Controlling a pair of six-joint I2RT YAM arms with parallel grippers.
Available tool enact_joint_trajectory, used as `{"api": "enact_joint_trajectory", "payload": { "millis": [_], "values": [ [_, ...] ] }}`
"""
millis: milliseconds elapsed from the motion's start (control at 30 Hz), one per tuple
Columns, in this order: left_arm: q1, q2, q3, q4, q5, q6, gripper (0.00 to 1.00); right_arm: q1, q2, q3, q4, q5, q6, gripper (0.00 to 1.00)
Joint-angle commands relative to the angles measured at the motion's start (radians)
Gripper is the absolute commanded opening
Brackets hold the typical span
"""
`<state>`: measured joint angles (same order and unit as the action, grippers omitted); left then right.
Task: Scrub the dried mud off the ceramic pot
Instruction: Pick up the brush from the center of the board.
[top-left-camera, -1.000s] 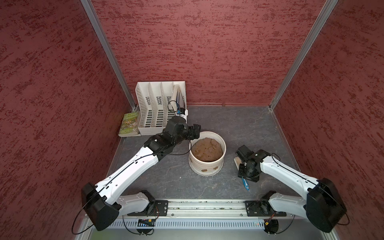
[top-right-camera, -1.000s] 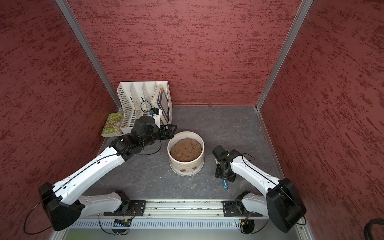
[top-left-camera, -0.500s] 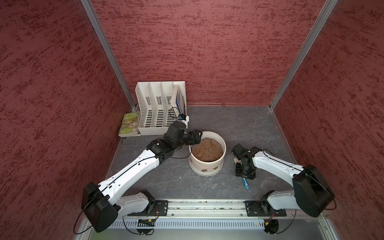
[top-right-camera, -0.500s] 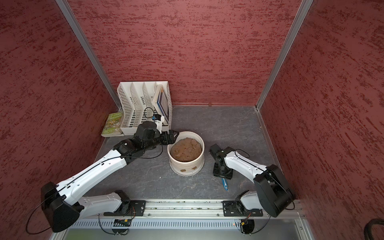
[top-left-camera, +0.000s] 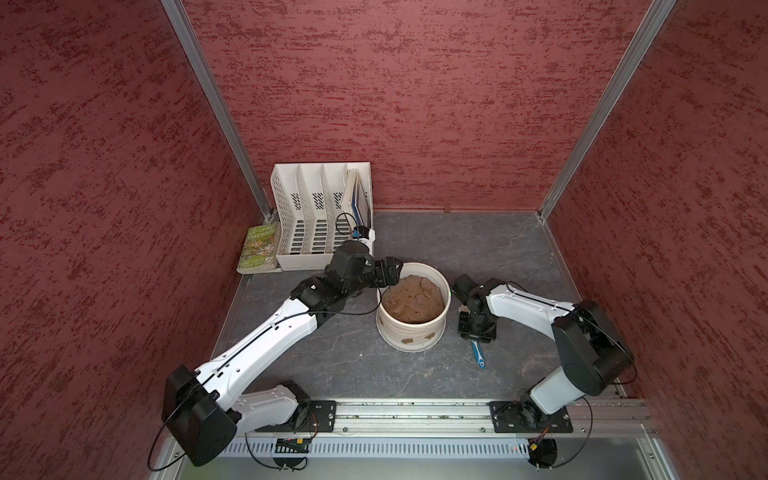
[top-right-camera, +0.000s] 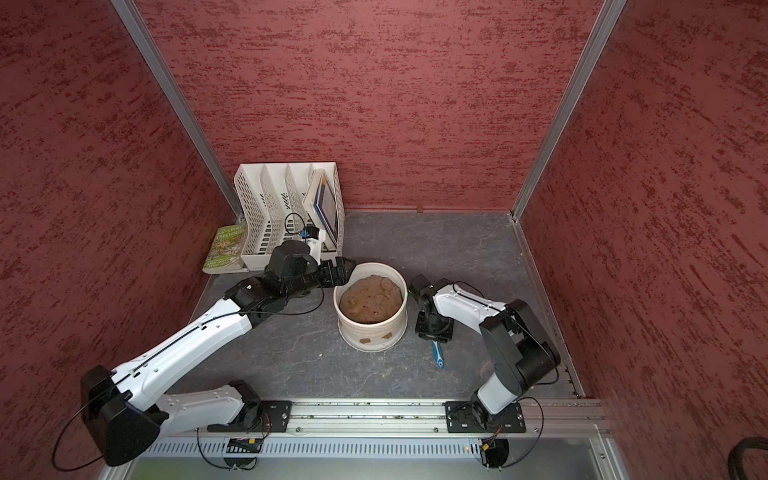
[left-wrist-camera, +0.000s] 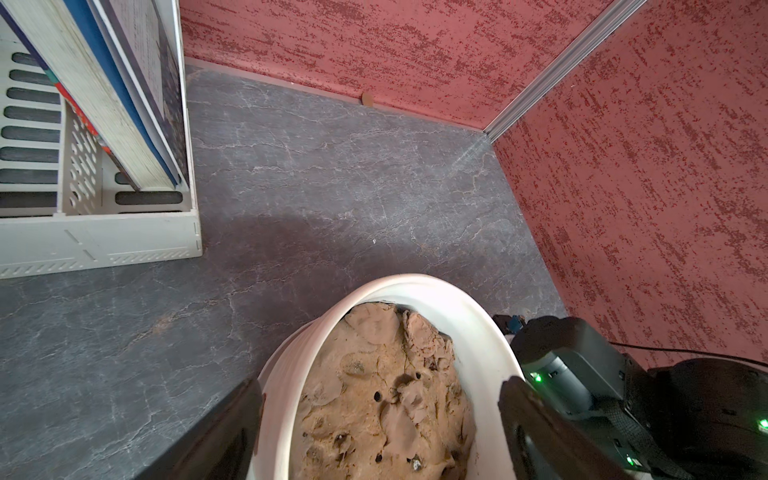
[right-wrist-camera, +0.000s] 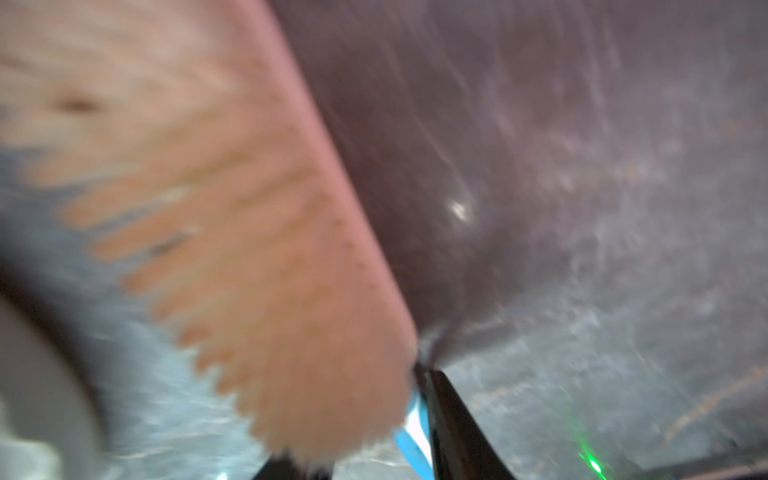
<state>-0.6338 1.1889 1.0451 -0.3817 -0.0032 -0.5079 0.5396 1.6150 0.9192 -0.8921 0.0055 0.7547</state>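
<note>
The ceramic pot (top-left-camera: 413, 328) (top-right-camera: 371, 328) stands mid-floor, cream-white and filled with tan soil. Small brown patches of dried mud (top-left-camera: 409, 340) (top-right-camera: 365, 341) cling to its front wall. My left gripper (top-left-camera: 390, 270) (left-wrist-camera: 380, 415) hovers open over the pot's far-left rim, and the pot (left-wrist-camera: 419, 286) fills the gap between its fingers (left-wrist-camera: 232, 428). My right gripper (top-left-camera: 476, 332) (right-wrist-camera: 361, 419) is down on the floor right of the pot, still closing on a brush whose blue handle (top-left-camera: 478, 355) (right-wrist-camera: 411, 440) sticks out toward the front. The wrist view there is blurred, with the pale bristles (right-wrist-camera: 266, 257) filling it.
A white slotted file organiser (top-left-camera: 320, 216) stands at the back left with books (top-left-camera: 359, 199) in its right slot. A green book (top-left-camera: 258, 249) lies flat beside it. Red walls enclose the grey floor, and a metal rail (top-left-camera: 411, 411) runs along the front.
My left gripper has shifted a little toward the pot's rim. My right gripper has moved slightly toward the pot and its jaws have narrowed onto the brush.
</note>
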Motion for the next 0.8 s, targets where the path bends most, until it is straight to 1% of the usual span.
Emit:
{"api": "enact_joint_trajectory", "payload": {
  "millis": [0, 167, 233, 300, 433, 567, 667, 700, 733, 767],
  "values": [
    [0.015, -0.025, -0.01, 0.007, 0.018, 0.012, 0.93, 0.007, 0.013, 0.037, 0.048, 0.021, -0.008, 0.39],
    [0.029, -0.037, -0.042, 0.02, 0.032, 0.006, 0.93, 0.008, -0.018, -0.025, 0.037, 0.03, 0.009, 0.45],
    [0.029, -0.038, -0.047, 0.02, 0.037, 0.005, 0.93, 0.007, -0.036, -0.062, 0.05, 0.013, 0.027, 0.45],
    [0.031, -0.039, -0.05, 0.02, 0.039, 0.003, 0.93, 0.007, -0.045, -0.095, 0.063, 0.004, 0.042, 0.43],
    [0.035, -0.038, -0.049, 0.025, 0.051, -0.009, 0.94, 0.008, -0.03, -0.116, 0.083, 0.006, 0.046, 0.33],
    [0.044, -0.045, -0.042, 0.027, 0.079, -0.015, 0.95, 0.008, -0.026, -0.104, 0.08, 0.035, 0.039, 0.19],
    [0.049, -0.053, -0.039, 0.034, 0.103, -0.012, 0.96, 0.007, -0.06, -0.106, 0.087, 0.065, 0.033, 0.09],
    [0.049, -0.052, -0.03, 0.029, 0.107, -0.005, 0.96, 0.008, -0.077, -0.107, 0.09, 0.077, 0.028, 0.02],
    [0.051, -0.048, -0.019, 0.021, 0.109, 0.004, 0.98, 0.008, -0.094, -0.111, 0.096, 0.082, 0.023, 0.0],
    [0.052, -0.043, -0.009, 0.013, 0.11, 0.011, 1.0, 0.008, -0.114, -0.115, 0.102, 0.087, 0.02, 0.0]
  ]
}}
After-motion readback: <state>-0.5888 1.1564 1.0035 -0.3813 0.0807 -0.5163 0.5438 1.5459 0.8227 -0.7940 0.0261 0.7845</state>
